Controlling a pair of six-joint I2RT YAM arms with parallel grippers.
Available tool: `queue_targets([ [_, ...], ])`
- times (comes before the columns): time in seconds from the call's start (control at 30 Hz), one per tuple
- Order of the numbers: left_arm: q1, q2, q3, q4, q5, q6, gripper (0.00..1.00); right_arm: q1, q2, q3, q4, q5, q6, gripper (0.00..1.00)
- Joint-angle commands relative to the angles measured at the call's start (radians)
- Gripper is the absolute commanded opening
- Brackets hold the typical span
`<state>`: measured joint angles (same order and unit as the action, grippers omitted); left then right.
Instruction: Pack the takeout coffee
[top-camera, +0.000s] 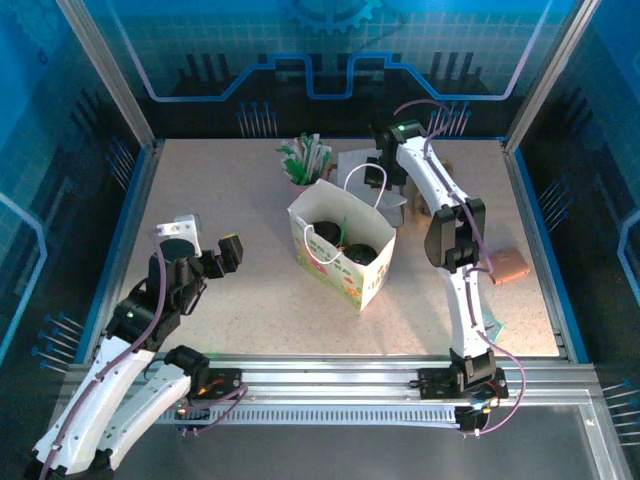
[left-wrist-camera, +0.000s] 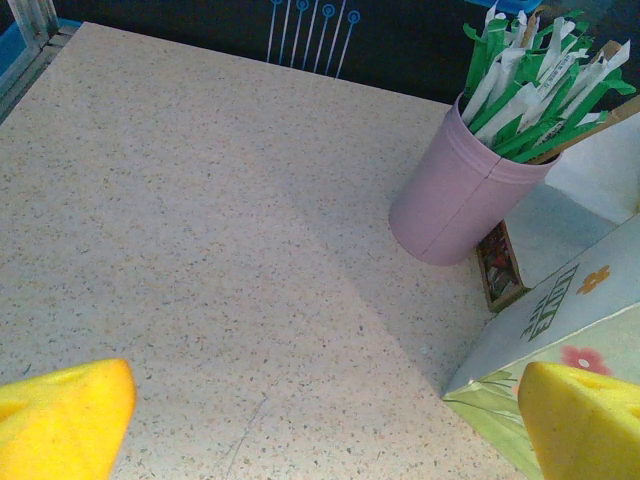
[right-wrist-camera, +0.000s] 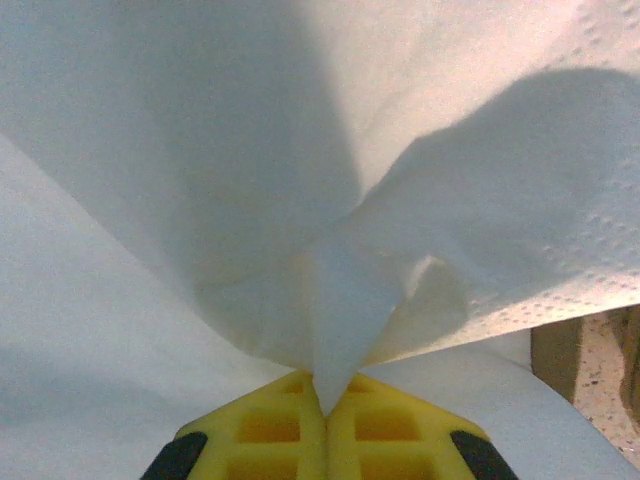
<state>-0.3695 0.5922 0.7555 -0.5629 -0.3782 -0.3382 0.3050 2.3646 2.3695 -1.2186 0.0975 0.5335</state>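
**Task status.** The takeout coffee appears to be loaded. In the top view, two dark discs, judged to be black round plastic lids (top-camera: 356, 250), sit inside the open white paper bag with floral print and loop handles (top-camera: 352, 282) at mid-counter. The cup walls beneath them are hidden. Judged remaining: add the napkin, and possibly sachets.

**Right hand** (right-wrist-camera: 325, 398). The yellow ribbed fingers are pressed together, pinching a thin white embossed paper napkin (right-wrist-camera: 420, 180). The napkin drapes in soft folds beyond the bag's far side.

**Left hand** (left-wrist-camera: 325, 420). The yellow fingers are spread wide with nothing between them, above the speckled beige counter (left-wrist-camera: 180, 200). Nearby stands a smooth pink tapered cup (left-wrist-camera: 455, 200) holding green-and-white sachets (left-wrist-camera: 540, 90).
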Motion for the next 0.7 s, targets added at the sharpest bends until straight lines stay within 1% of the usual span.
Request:
queue_targets([
  [0.0,0.001,-0.001,-0.004,0.011,-0.015,0.011,0.99,-0.019,-0.090,0.007,-0.030,-0.022,-0.006,0.00],
  [0.13,0.000,-0.002,-0.001,0.011,-0.015,0.013,0.99,-0.041,-0.142,-0.025,-0.014,-0.051,0.001,0.00],
  [0.27,0.000,0.000,-0.001,0.011,-0.009,0.013,0.99,-0.075,-0.211,-0.084,0.026,-0.136,0.017,0.00],
  [0.37,0.000,-0.002,-0.001,0.011,-0.007,0.013,0.99,-0.093,-0.259,-0.116,0.043,-0.153,0.022,0.00],
  [0.43,0.000,-0.001,0.000,0.010,-0.006,0.013,0.99,-0.110,-0.291,-0.142,0.057,-0.188,0.027,0.00],
  [0.5,0.000,-0.001,0.001,0.009,-0.003,0.013,0.99,-0.129,-0.330,-0.183,0.085,-0.222,0.039,0.00],
  [0.67,0.001,-0.002,0.001,0.008,0.002,0.012,0.99,-0.171,-0.417,-0.277,0.144,-0.258,0.067,0.00],
])
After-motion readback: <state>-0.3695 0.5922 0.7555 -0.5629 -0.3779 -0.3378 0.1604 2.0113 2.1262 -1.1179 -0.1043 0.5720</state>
